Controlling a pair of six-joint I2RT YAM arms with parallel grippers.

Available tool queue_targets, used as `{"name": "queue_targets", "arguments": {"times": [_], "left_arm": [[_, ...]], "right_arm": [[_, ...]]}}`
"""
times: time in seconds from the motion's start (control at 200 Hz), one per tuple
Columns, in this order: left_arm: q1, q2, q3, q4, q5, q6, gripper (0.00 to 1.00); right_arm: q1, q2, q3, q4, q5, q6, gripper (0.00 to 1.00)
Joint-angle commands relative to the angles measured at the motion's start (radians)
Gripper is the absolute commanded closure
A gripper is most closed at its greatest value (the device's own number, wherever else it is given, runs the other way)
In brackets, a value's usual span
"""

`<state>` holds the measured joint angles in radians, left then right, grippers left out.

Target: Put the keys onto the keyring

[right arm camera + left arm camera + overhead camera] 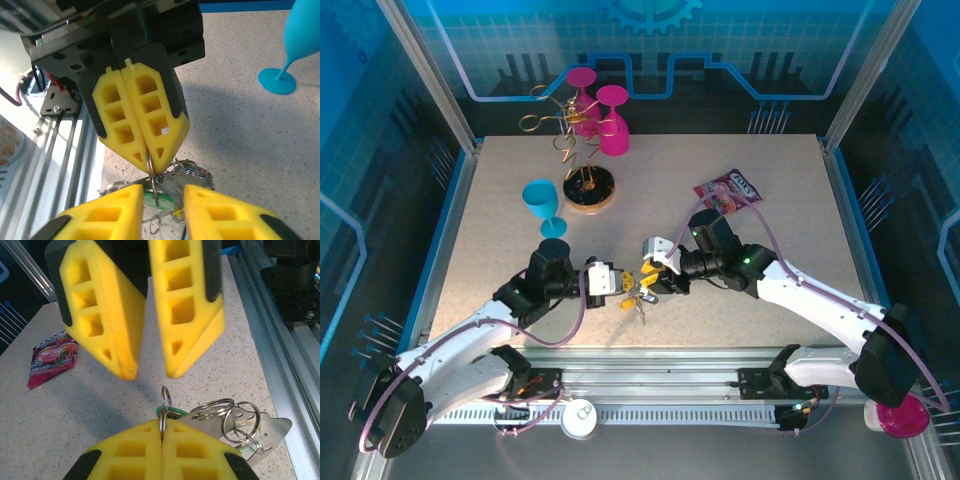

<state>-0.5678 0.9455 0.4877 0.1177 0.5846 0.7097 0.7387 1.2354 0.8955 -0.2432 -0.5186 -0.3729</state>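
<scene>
Top external: keys [638,296] near table edge [720,338]

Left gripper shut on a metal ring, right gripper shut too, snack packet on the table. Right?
No. The right gripper is open, fingers apart, as the right wrist view shows. The left gripper is shut on the metal ring, and the snack packet is on the table.

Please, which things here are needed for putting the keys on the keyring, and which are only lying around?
Needed: keys, keyring held in the left gripper, open right gripper.
Lying around: blue cup, two pink cups, gold wire stand, snack pouch.
</scene>
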Motion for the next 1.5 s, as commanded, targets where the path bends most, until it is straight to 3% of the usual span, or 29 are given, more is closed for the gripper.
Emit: {"name": "queue_targets", "arguments": {"times": [0.0,0.24,0.52,0.75,0.956,1.021,1.111,1.496], "left_arm": [[-0.005,-0.025,-0.002,0.040,0.046,0.020,1.00],[-0.006,-0.024,0.000,0.037,0.049,0.019,1.00],[-0.006,-0.026,-0.001,0.038,0.048,0.019,1.00],[-0.005,-0.035,-0.010,0.076,0.069,0.005,1.00],[-0.005,-0.025,-0.024,0.152,0.095,-0.047,1.00],[-0.006,-0.019,-0.024,0.153,0.092,-0.048,1.00],[-0.005,-0.016,-0.024,0.153,0.084,-0.048,1.00],[-0.005,-0.016,-0.021,0.144,0.087,-0.056,1.00]], "right_arm": [[-0.004,0.016,-0.006,0.025,-0.043,0.011,0.74],[0.003,0.037,-0.003,0.009,-0.047,-0.001,0.75],[0.007,0.040,0.002,0.016,-0.029,0.002,1.00],[-0.002,0.072,-0.010,0.025,0.020,0.015,1.00],[-0.001,0.106,-0.043,0.112,-0.028,0.064,1.00],[-0.003,0.079,-0.069,0.160,-0.036,0.072,0.86],[-0.004,0.035,-0.111,0.213,-0.043,0.065,0.74],[0.005,0.001,-0.109,0.231,-0.025,0.019,0.73]]}}
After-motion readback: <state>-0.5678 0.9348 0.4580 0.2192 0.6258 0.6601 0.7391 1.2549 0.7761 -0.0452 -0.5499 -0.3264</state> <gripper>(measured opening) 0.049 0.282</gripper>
